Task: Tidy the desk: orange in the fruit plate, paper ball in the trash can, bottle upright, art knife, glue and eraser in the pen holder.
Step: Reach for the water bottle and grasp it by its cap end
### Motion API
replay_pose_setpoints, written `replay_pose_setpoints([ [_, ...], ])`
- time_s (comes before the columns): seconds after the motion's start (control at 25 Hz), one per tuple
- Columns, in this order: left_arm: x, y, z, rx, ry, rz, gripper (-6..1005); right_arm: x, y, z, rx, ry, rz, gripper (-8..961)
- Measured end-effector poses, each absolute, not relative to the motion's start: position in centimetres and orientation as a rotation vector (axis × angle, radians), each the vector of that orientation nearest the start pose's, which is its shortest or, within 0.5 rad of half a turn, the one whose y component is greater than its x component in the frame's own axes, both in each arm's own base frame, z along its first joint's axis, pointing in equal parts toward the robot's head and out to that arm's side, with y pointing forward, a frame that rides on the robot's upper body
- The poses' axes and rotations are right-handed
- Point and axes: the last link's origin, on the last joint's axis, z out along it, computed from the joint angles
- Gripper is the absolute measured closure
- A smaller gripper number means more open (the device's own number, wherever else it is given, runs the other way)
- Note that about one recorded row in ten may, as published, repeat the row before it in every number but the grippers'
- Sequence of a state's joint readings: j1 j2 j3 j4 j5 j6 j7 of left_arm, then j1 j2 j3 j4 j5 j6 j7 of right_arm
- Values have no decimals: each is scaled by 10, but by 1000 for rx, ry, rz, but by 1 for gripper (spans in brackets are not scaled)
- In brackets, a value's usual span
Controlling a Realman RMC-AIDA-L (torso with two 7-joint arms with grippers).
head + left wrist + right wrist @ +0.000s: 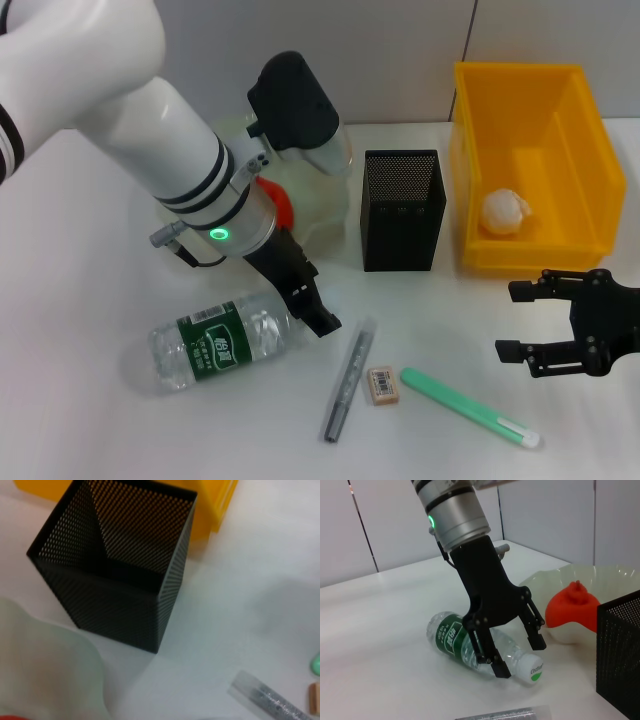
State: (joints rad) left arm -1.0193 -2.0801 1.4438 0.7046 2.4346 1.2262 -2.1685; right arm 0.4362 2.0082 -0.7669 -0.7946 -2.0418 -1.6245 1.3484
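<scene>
The left gripper [517,647] hangs with its fingers spread apart just over the cap end of the bottle [225,337], which lies on its side on the desk [80,300], its long axis running from the cap near the gripper away toward the robot's left. The left arm is much the nearer; the right gripper [540,320], also spread open and empty, waits well apart on the right. Bare desk lies left of the bottle, while the art knife [348,394] and the fruit plate [600,575] holding the orange [572,605] crowd the cap end.
</scene>
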Motion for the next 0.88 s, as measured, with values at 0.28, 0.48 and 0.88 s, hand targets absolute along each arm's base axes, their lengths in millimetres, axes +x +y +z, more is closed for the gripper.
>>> replay_pose_setpoints([
  [0.28, -142, 407, -84, -2854, -379, 556, 216, 289, 314, 34, -2797, 478, 469, 122],
  [0.48, -146, 408, -88, -2837, -354, 578, 216, 289, 315, 33, -2799, 476, 455, 121],
  [0.88, -147, 408, -88, -2837, -352, 578, 217, 289, 315, 31, -2800, 481, 457, 121],
])
